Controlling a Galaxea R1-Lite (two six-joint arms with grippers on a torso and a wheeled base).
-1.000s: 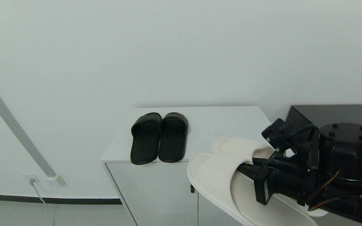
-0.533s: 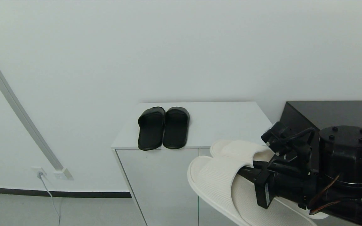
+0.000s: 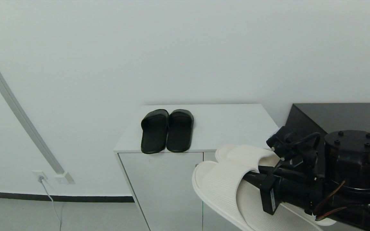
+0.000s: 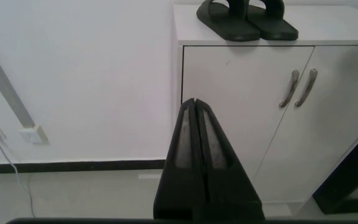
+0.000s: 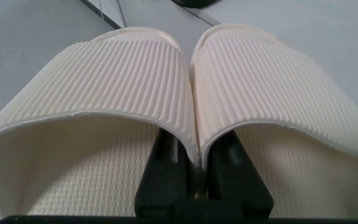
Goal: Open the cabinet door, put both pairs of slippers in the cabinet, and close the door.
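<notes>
A pair of black slippers [image 3: 167, 131] lies side by side at the front left of the white cabinet's top [image 3: 226, 123]. Both cabinet doors [image 3: 165, 189] are closed, and two vertical handles [image 4: 297, 87] meet at the middle. My right gripper [image 3: 252, 175] holds the pair of white ribbed slippers [image 3: 226, 179] in the air, in front of the cabinet's right half. Its fingers [image 5: 166, 171] pinch the two inner strap edges together, with the white slippers [image 5: 135, 81] spread to either side. My left gripper [image 4: 195, 107] is shut on nothing, low, facing the cabinet [image 4: 241, 118] and the black slippers [image 4: 247, 12].
A dark tabletop [image 3: 342, 114] adjoins the cabinet on its right. A grey slanted rail [image 3: 11, 102] runs down the wall to a socket with a cable [image 3: 40, 177]. Open floor [image 3: 53, 215] lies left of the cabinet.
The head camera shifted in the first half second, so the cabinet now sits higher and smaller in view. The right gripper with the white slippers has sunk slightly.
</notes>
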